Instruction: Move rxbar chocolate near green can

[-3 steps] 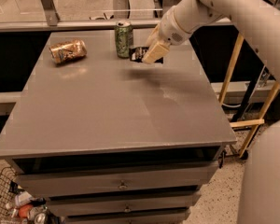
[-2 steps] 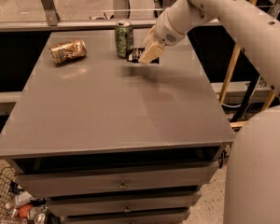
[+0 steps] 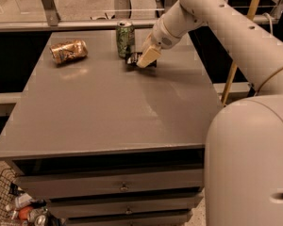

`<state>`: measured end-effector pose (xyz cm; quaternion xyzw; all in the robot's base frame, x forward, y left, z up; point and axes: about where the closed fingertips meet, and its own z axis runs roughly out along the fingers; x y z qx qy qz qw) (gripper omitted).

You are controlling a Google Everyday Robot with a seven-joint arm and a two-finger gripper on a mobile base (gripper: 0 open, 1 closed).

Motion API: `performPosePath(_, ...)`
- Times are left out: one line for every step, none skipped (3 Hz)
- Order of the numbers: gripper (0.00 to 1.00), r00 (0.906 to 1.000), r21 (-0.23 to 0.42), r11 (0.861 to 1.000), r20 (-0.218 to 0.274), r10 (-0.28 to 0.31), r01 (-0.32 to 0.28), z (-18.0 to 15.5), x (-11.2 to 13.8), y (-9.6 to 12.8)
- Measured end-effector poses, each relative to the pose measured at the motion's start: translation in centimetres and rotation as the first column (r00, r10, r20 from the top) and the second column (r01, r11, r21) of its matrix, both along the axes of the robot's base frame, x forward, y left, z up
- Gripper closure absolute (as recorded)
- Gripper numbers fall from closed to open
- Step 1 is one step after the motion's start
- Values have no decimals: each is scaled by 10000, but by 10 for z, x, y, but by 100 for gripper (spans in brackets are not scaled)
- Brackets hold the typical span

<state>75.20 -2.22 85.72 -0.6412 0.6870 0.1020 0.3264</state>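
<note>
The green can (image 3: 125, 39) stands upright at the back of the grey table (image 3: 108, 107). The rxbar chocolate (image 3: 132, 60), a black wrapper, sits just right of the can's base, low at the table surface. My gripper (image 3: 145, 59) comes down from the upper right and is shut on the bar. Its pale finger (image 3: 148, 55) covers the bar's middle. Only the bar's dark ends show on either side of the finger. The bar is close to the can, and I cannot tell whether they touch.
A copper-coloured can (image 3: 68, 51) lies on its side at the back left of the table. A metal rail (image 3: 75, 25) runs behind the table. Drawers (image 3: 125, 187) are below the front edge. My arm's large white body (image 3: 254, 164) fills the right foreground.
My gripper has moved left and slightly down with the bar, closer to the green can. Both cans have stayed put.
</note>
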Motion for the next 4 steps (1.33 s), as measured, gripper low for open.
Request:
performPosePath(82,10000,0,10000,-26,30,-30,-2,0,2)
performPosePath(58,10000,-3,10000,-73,66,-66,-5,0,4)
performPosePath(35,9999,-6,9999,-118,103,-103,-8,0,7)
performPosePath(12,9998,-10,9999,-162,138,-138,-11,0,9)
